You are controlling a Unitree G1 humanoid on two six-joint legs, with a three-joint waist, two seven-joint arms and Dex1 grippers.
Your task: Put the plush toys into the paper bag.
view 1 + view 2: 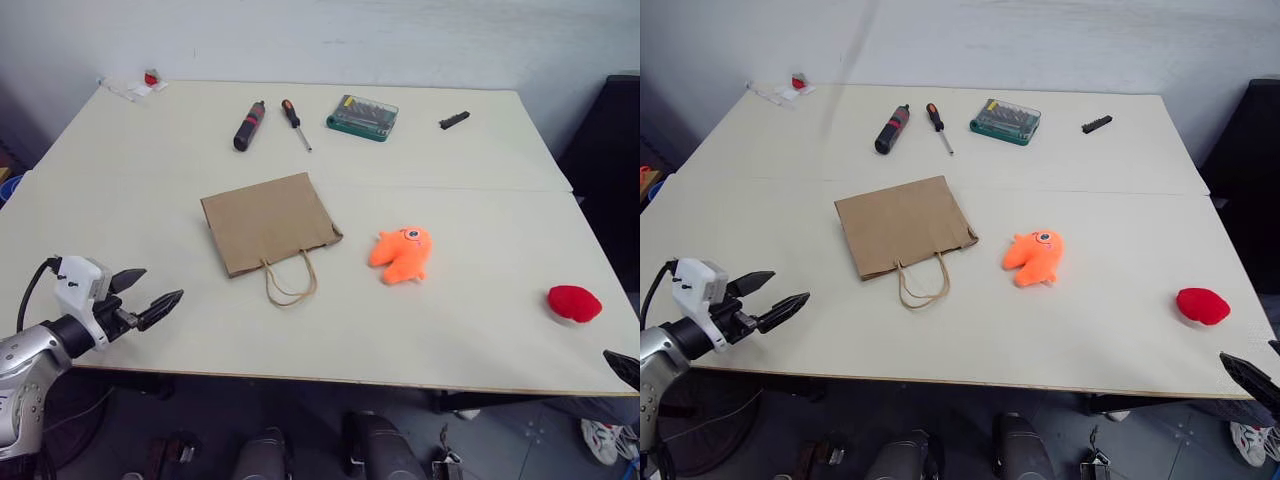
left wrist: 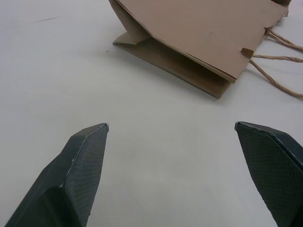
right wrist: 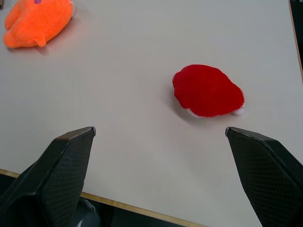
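Both pincers [image 1: 150,292] [image 3: 160,132] gape empty; flat paper bag [image 1: 268,222] points handles toward the near edge.

Along the far side of the pale worktop [image 1: 480,330] lie several tools: a black cylindrical tool with a red band [image 1: 248,125]; just beside it a screwdriver with an orange-and-black handle [image 1: 294,122]; further right a green case with a clear lid [image 1: 362,117]; near the right far edge a small black piece [image 1: 453,120]. At the far left corner sits a small red and white item [image 1: 148,81], too small to identify; a seam crosses the worktop from side to side.

Bright even indoor light, soft faint shadows, no glare, head views sharp, wrist views slightly soft
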